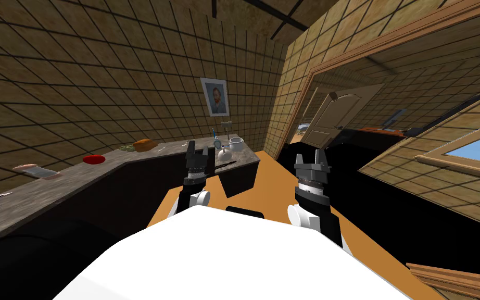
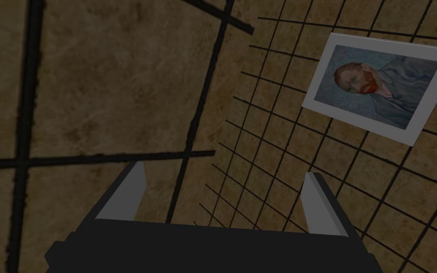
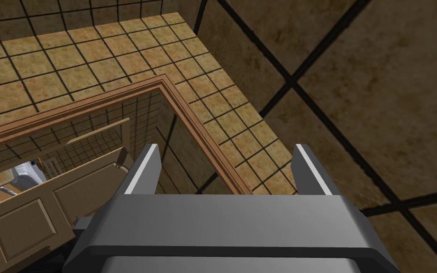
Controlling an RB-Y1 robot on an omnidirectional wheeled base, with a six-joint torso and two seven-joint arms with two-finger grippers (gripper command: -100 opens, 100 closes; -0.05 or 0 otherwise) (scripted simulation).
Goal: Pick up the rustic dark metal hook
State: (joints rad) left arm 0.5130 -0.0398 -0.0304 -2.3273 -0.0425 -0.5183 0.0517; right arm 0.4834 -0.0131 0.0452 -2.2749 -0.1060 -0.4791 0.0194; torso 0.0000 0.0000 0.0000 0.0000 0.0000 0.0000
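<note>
A thin dark bar-like object (image 1: pixel 224 165), possibly the hook, lies on the speckled counter (image 1: pixel 77 177) near its end; its shape is too small to read. A small pale fitting (image 1: pixel 226 123) hangs on the wall under a portrait (image 1: pixel 215 97). My left gripper (image 1: pixel 197 151) is raised just in front of the counter's end, beside the dark object, fingers open and empty. The left gripper (image 2: pixel 224 169) points up at the ceiling and the portrait (image 2: pixel 376 87). My right gripper (image 1: pixel 311 156) stands open and empty over the orange floor. The right gripper (image 3: pixel 226 147) faces the door frame's top corner.
The counter also bears a white pot (image 1: pixel 236 143), a small white kettle (image 1: pixel 224 154), a blue bottle (image 1: pixel 214 136), a brown lump (image 1: pixel 144 145) and a red bowl (image 1: pixel 93 159). An open door (image 1: pixel 332 117) lies ahead to the right, across the orange floor (image 1: pixel 275 177).
</note>
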